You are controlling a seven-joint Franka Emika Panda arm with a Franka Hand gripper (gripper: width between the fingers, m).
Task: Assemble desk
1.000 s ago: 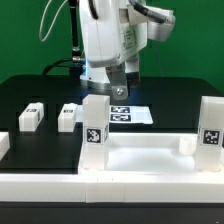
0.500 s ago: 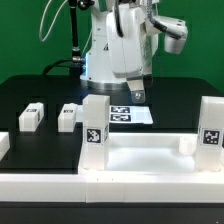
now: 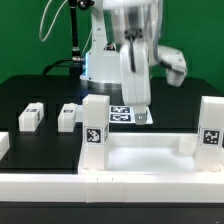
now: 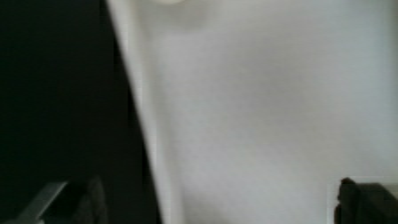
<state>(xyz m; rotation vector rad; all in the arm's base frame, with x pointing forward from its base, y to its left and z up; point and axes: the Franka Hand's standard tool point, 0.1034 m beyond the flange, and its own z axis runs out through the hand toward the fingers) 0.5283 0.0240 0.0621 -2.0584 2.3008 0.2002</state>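
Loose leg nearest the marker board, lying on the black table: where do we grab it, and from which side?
Likely from above: the leg lies flat on the table, tag up, apart from the other loose leg and the tabletop panel. Close the tool across its two plain side faces, around mid-length.

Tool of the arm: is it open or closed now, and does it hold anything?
Tool: open wide, holding nothing.

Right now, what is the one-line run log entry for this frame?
end effector: open, empty, near marker board | loose legs: two, exterior view's left | upright legs: two, at tabletop
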